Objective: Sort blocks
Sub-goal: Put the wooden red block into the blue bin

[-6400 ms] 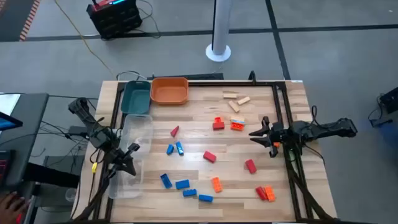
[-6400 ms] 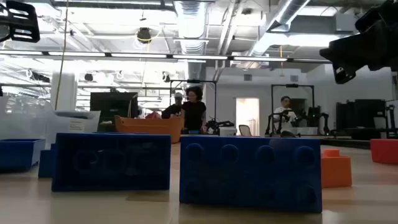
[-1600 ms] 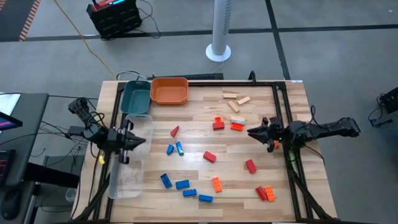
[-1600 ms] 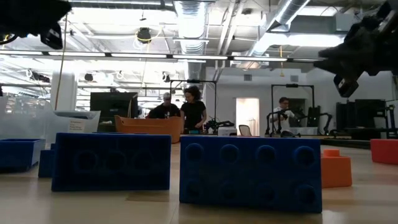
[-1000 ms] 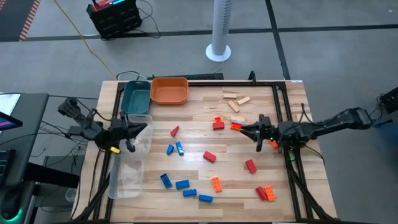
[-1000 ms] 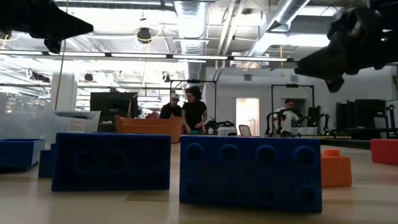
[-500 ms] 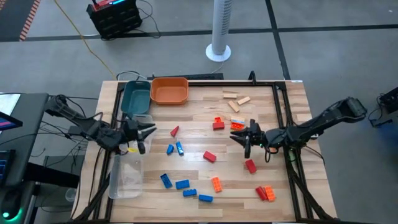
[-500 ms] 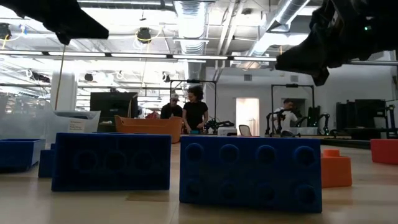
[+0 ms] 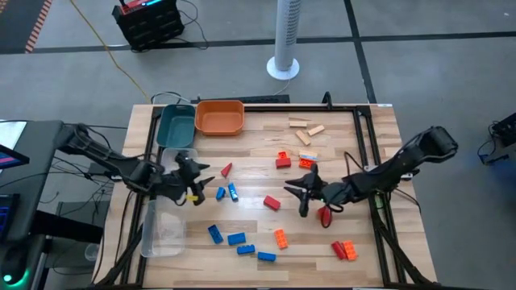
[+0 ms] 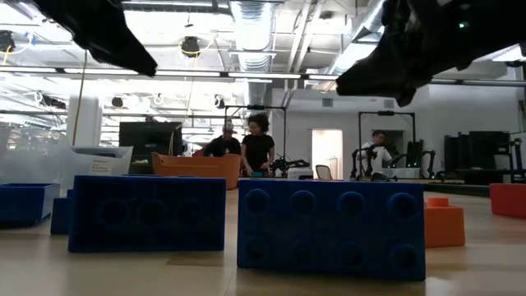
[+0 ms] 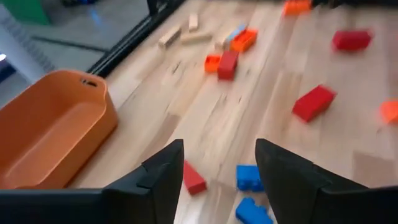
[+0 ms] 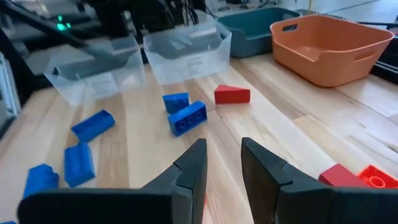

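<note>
The wooden desk point(image 9: 339, 161) carries everything, with a black frame along its edges. On its left side two clear trays stand one behind the other, and at the far left corner a teal tray point(image 9: 176, 126) sits just beside an orange tray point(image 9: 219, 118).

The left arm reaches in from the left, its left end effector point(image 9: 197, 184) over the near end of the far clear tray, just short of a red wedge block point(image 9: 226, 170) and a pair of blue blocks point(image 9: 226, 192). In the left wrist view its fingers point(image 11: 163, 180) stand spread with nothing between them, the wedge and blue pair showing in the gap beyond.

The right arm stretches across from the right edge, and the right end effector point(image 9: 300, 192) hangs over the desk's middle, between a red block point(image 9: 272, 202) and another red block point(image 9: 325, 215) that its wrist partly covers. Its fingers point(image 12: 189, 177) stand slightly apart and hold nothing.

The blocks lie scattered on the bare wood: tan wooden ones point(image 9: 305, 129) at the far side, a red and orange cluster point(image 9: 292, 160) below them, four blue ones point(image 9: 237, 242) near the front, a lone orange block point(image 9: 280, 238), and a red and orange pair point(image 9: 344, 250) at front right. The clear trays look to hold no block.

In the low view two large blue blocks point(image 10: 329, 226) fill the foreground and hide most of the desk. People point(image 10: 256, 148) stand in the room beyond.
</note>
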You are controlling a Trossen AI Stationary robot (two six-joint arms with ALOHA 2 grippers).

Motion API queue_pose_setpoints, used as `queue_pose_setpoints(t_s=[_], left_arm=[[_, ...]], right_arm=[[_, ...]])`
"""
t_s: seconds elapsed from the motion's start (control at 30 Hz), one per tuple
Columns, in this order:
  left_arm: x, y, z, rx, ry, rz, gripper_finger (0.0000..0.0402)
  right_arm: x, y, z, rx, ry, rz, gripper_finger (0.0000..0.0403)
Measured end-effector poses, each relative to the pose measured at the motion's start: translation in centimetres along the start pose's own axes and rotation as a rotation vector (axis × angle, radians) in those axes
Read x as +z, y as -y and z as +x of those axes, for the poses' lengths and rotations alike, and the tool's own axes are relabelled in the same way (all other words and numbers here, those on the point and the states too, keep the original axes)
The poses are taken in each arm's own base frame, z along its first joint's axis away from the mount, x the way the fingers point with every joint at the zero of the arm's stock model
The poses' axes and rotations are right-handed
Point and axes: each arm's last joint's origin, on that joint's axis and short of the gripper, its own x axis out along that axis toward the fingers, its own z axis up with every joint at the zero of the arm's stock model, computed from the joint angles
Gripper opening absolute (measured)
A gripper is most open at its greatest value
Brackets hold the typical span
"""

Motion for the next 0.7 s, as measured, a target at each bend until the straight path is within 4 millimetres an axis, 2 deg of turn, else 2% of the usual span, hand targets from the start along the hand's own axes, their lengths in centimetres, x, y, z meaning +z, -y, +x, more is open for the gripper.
queue_pose_setpoints(t_s=[0.17, 0.33, 0.53, 0.7], left_arm=[[1.4, 0.2, 2.4, 0.022, -0.117, -0.013, 0.0204], [2.3, -0.8, 5.9, 0.013, -0.252, -0.053, 0.0204], [2.2, -2.1, 10.2, 0.012, -0.400, -0.075, 0.0204], [1.2, -2.0, 13.1, 0.025, -0.509, -0.052, 0.0204]], right_arm=[[-0.2, -0.4, 0.7, -0.002, -0.009, -0.011, 0.0108], [-1.0, -1.1, 0.9, 0.023, -0.017, -0.020, 0.0108], [-2.0, -1.3, 1.4, 0.024, -0.036, -0.037, 0.0108], [-2.2, -1.0, 1.7, 0.007, -0.043, -0.058, 0.0108]])
